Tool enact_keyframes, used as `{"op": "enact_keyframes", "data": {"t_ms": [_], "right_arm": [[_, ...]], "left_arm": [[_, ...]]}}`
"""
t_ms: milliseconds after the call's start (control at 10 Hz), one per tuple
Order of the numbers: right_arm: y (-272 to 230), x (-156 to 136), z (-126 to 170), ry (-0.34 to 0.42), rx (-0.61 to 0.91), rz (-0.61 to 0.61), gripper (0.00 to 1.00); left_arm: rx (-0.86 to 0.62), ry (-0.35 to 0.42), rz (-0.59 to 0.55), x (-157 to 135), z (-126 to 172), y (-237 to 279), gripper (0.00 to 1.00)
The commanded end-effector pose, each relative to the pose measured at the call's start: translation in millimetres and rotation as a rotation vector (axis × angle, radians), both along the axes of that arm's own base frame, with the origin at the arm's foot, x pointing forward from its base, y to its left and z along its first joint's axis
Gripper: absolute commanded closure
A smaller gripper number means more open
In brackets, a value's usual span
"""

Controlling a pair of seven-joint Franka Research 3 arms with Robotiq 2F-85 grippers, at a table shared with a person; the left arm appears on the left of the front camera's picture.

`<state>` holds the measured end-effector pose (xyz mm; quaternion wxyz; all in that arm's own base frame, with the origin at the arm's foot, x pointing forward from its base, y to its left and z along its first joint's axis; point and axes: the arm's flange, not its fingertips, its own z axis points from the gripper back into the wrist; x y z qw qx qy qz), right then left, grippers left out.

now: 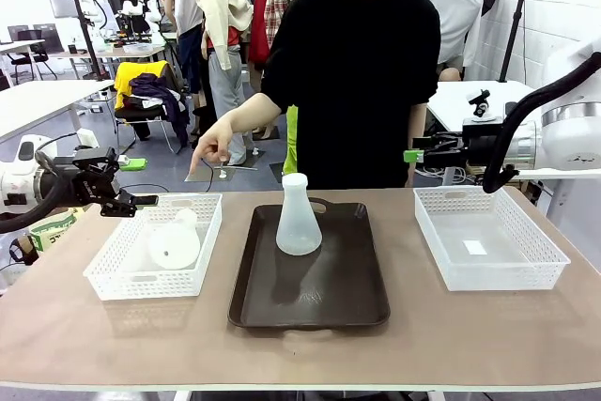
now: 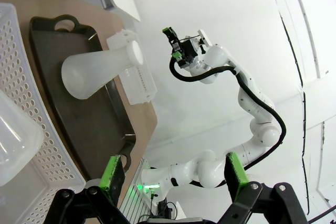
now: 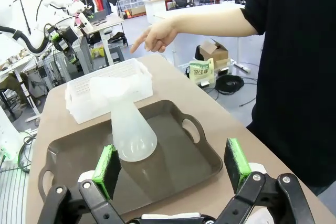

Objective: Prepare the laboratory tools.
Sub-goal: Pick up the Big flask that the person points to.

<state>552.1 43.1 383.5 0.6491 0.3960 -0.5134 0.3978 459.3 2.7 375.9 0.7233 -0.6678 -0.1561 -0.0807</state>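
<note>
A tan table (image 1: 56, 345) in a crowded workroom carries a dark tray (image 1: 347, 298) between a left basket (image 1: 141, 286) and a right basket (image 1: 507, 277); front view: the upright flask (image 1: 299, 221) stands at the tray's far middle; the second flask (image 1: 175, 244) lies on its side in the left basket, toward which a person's hand (image 1: 214, 146) points; left wrist view: the left end effector (image 2: 174, 177) gapes wide, holding nothing; right wrist view: the right end effector (image 3: 172, 165) is spread wide too, empty, with the upright flask just beyond it.
</note>
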Motion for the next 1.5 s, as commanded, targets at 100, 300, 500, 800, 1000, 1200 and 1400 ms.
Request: {"op": "enact_keyframes", "data": {"t_ms": [100, 300, 500, 800, 1000, 1200, 1400], "right_arm": [[0, 0, 1, 0.013, -0.017, -0.002, 0.00], [0, 0, 1, 0.013, -0.017, -0.002, 0.00], [0, 0, 1, 0.013, -0.017, -0.002, 0.00], [0, 0, 1, 0.013, -0.017, -0.002, 0.00], [0, 0, 1, 0.013, -0.017, -0.002, 0.00], [0, 0, 1, 0.013, -0.017, -0.002, 0.00], [0, 0, 1, 0.013, -0.017, -0.002, 0.00]], "left_arm": [[0.061, -0.038, 0.035, -3, 23, 2, 0.00], [0.126, -0.056, 0.058, 1, 57, 4, 0.00], [0.286, -0.041, 0.102, 11, 93, 1, 0.00], [0.646, 0.046, 0.174, 23, 130, -20, 0.00], [0.864, 0.120, 0.192, 34, 141, -42, 0.00], [1.017, 0.191, 0.252, 46, 143, -64, 0.00], [1.157, 0.264, 0.294, 65, 127, -86, 0.00]]}}
